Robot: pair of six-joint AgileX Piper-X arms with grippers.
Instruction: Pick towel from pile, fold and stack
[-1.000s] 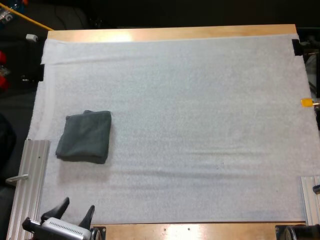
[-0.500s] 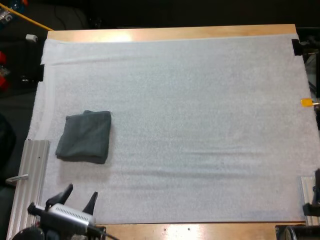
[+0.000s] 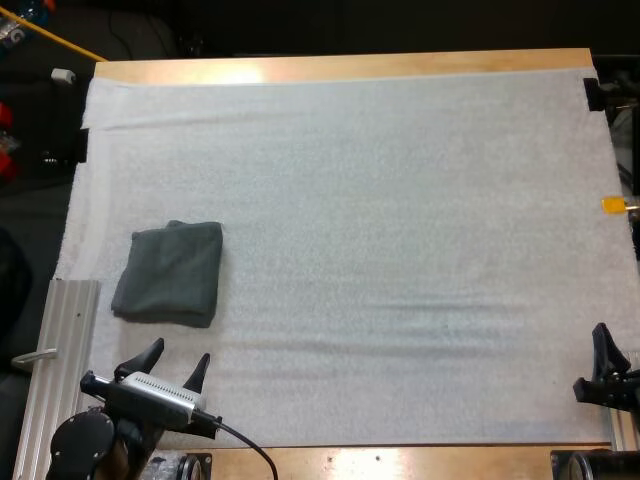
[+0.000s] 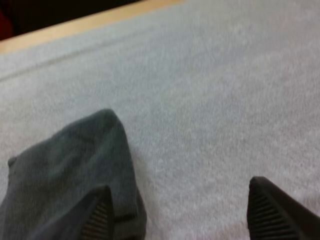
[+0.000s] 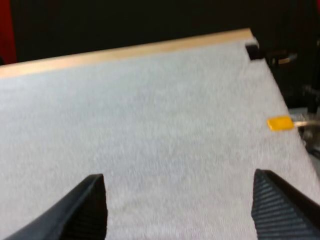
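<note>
One dark grey-green towel [image 3: 170,272], folded into a rough square, lies flat on the left side of the white mat [image 3: 400,230]. My left gripper [image 3: 179,352] hovers just on the near side of it, open, its fingers pointing toward the towel's near edge. From the left wrist, the towel [image 4: 65,165] sits ahead of the left gripper [image 4: 179,189], with one fingertip over the towel's near corner and nothing between the fingers. My right gripper [image 3: 618,350] is high above the mat's right edge. In its own wrist view the right gripper [image 5: 178,176] is open over bare mat.
An aluminium rail [image 3: 60,370] runs along the mat's left near side and a shorter rail [image 3: 620,405] sits at the right near corner. The wooden table edge [image 3: 340,67] borders the mat's far side.
My left gripper has moved forward from the near edge toward the towel. My right gripper has come into the high view at the right edge. The towel has not moved.
</note>
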